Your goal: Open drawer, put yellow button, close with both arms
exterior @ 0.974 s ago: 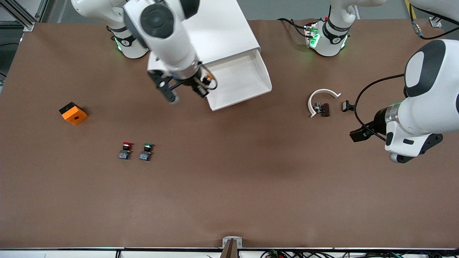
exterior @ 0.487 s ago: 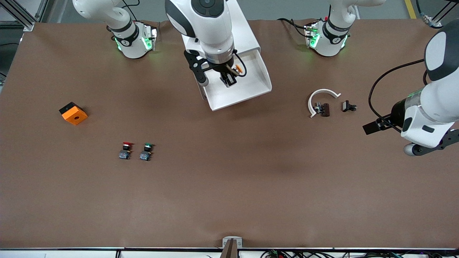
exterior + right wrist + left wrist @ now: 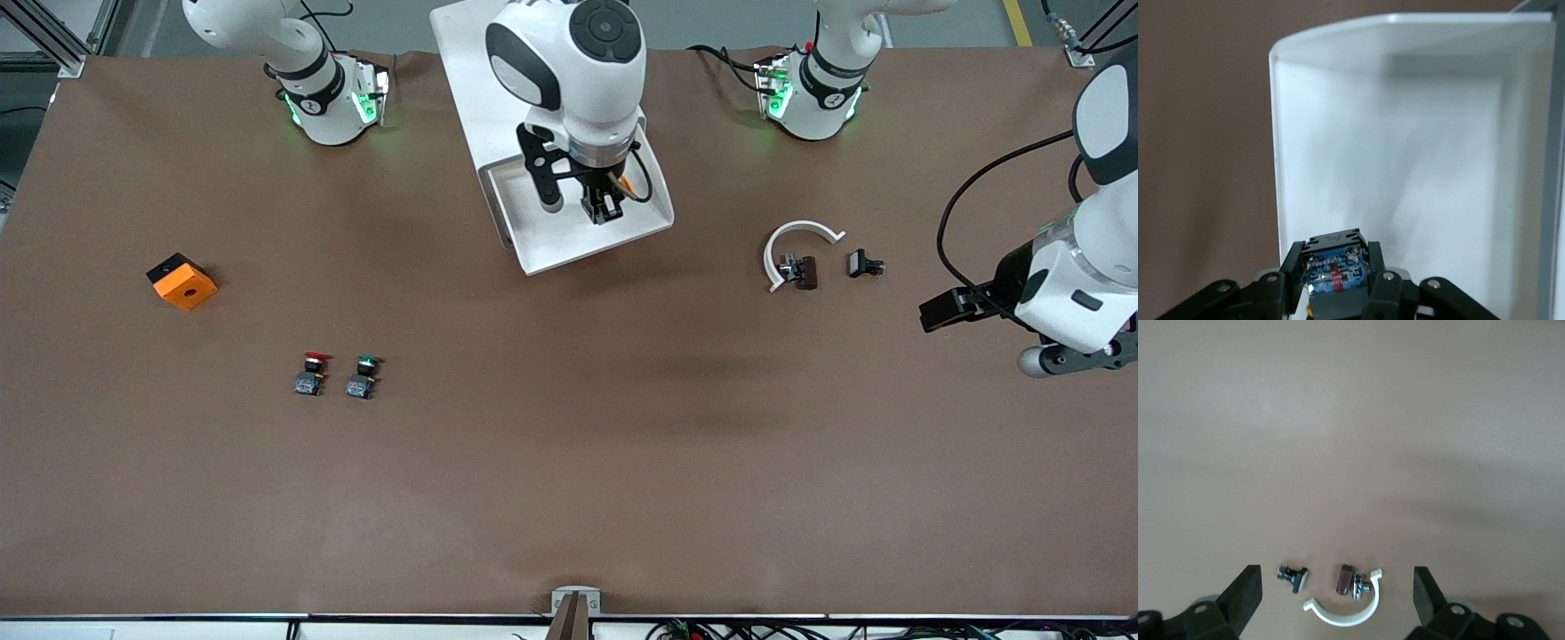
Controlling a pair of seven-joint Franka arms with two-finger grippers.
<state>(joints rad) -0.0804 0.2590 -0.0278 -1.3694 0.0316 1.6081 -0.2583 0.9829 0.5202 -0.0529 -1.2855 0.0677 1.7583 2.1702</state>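
Observation:
The top drawer [image 3: 569, 253] stands pulled out of the white cabinet [image 3: 471, 80], its tray open. My right gripper [image 3: 603, 212] hangs over the tray, shut on the yellow button [image 3: 627, 185], whose orange cap peeks out beside the fingers. In the right wrist view the button's black-and-blue body [image 3: 1336, 277] sits clamped in my right gripper [image 3: 1335, 257], with the white drawer wall [image 3: 1405, 153] above it. My left gripper [image 3: 933, 311] waits open over the table at the left arm's end. In the left wrist view my left gripper [image 3: 1336, 587] has nothing between its fingers.
A white C-shaped clip [image 3: 791, 240] and two small dark parts [image 3: 800, 269] [image 3: 862, 263] lie between the drawer and the left arm. A red-capped switch [image 3: 311, 373], a green-capped switch [image 3: 363, 375] and an orange block [image 3: 181, 281] lie toward the right arm's end.
My right gripper has carried the button from beside the drawer's corner to over the tray. The left arm has drawn back toward its end of the table.

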